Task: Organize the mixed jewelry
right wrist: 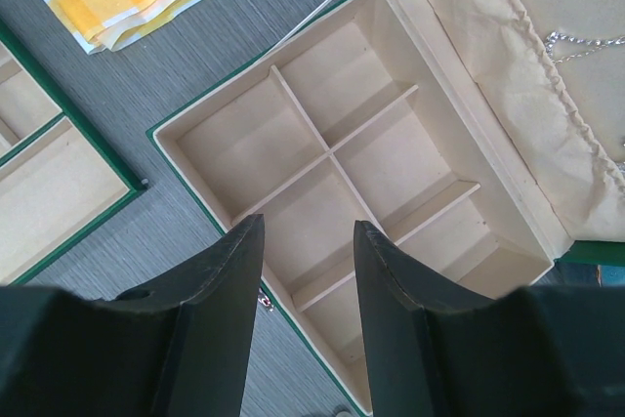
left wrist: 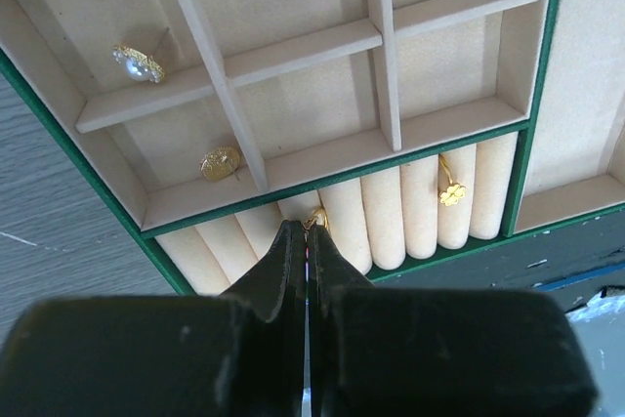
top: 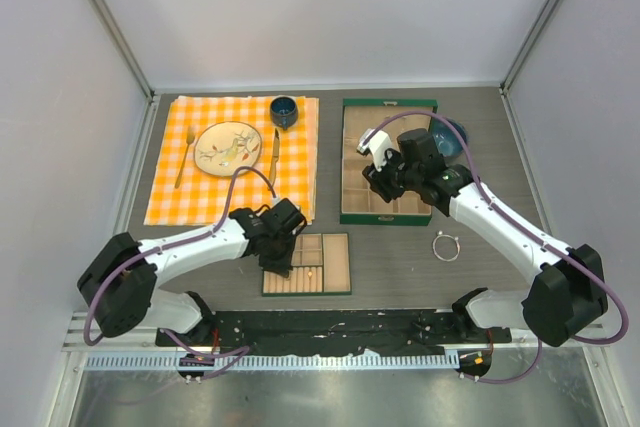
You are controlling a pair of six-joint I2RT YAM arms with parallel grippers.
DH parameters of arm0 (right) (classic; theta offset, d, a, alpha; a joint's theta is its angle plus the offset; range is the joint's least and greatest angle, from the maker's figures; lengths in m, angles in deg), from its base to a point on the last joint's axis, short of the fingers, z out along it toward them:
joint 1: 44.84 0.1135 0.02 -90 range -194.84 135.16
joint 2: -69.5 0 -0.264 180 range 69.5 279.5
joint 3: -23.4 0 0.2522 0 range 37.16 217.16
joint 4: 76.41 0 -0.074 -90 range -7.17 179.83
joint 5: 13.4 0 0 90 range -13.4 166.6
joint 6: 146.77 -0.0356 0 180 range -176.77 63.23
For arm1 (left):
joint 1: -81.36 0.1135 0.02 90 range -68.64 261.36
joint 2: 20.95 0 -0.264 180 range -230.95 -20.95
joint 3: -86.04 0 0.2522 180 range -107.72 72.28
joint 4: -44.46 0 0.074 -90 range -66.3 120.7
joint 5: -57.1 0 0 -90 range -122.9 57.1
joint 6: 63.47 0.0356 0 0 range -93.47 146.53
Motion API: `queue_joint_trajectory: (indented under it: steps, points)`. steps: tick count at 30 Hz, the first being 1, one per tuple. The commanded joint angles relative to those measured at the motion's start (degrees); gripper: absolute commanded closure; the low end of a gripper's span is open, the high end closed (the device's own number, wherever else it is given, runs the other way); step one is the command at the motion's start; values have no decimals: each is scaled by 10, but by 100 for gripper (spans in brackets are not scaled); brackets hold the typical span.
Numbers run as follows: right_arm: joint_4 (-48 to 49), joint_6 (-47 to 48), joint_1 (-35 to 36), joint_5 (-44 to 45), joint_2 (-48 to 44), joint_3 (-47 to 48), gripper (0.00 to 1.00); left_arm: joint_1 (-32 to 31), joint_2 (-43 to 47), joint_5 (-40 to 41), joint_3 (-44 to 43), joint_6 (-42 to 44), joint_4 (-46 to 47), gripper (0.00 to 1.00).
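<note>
- Far left, the checked cloth (top: 170, 197) carried one plate (top: 228, 147), one fork (top: 184, 157), one knife (top: 272, 152) and one blue cup (top: 284, 110). Only the overhead view gave that whole setting; the right wrist camera caught just a corner of cloth.
- Next along, the left gripper (left wrist: 307, 229) sat low over the small tray (top: 348, 265). Here the wrist view paid off: jaws pressed together, pinching a small gold ring (left wrist: 317, 216) right at the ring rolls (left wrist: 386, 212) (from overhead the pieces were mere specks).
- Count in that tray, left to right: one pearl stud (left wrist: 138, 63), one gold stud (left wrist: 221, 163) in the neighbouring compartment, the pinched ring, and one flower ring (left wrist: 450, 192) tucked between two rolls. That made four pieces.
- The rolls ran lengthwise from the tray's outer edge toward the compartments, and the flower ring's head sat toward that outer edge.
- Over to the large box (top: 389, 103), its long axis running away from the arms. The right gripper (right wrist: 309, 225) hung above its compartments with fingers partly open.
- Only the right wrist view showed one silver chain (right wrist: 586, 43) on the box's cream lining (right wrist: 488, 65), stretched toward that picture's right edge.
- Furthest right, one silver bracelet loop (top: 446, 246) lay flat on the table (top: 400, 267), on the near side of the box and apart from both grippers. It was round, so it had no long axis, and it was seen only from overhead.
</note>
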Motion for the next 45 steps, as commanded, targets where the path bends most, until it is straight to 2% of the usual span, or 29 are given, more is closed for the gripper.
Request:
queue_joint_trajectory:
  steps: [1, 45]
  points:
    - [17, 7, -1, 5, -21, 3, 52, -5, -9, 37, -20, 1, 15, 100]
    - [18, 15, -1, 27, -16, -16, 52, -99, -108, 136, -117, -8, -31, 100]
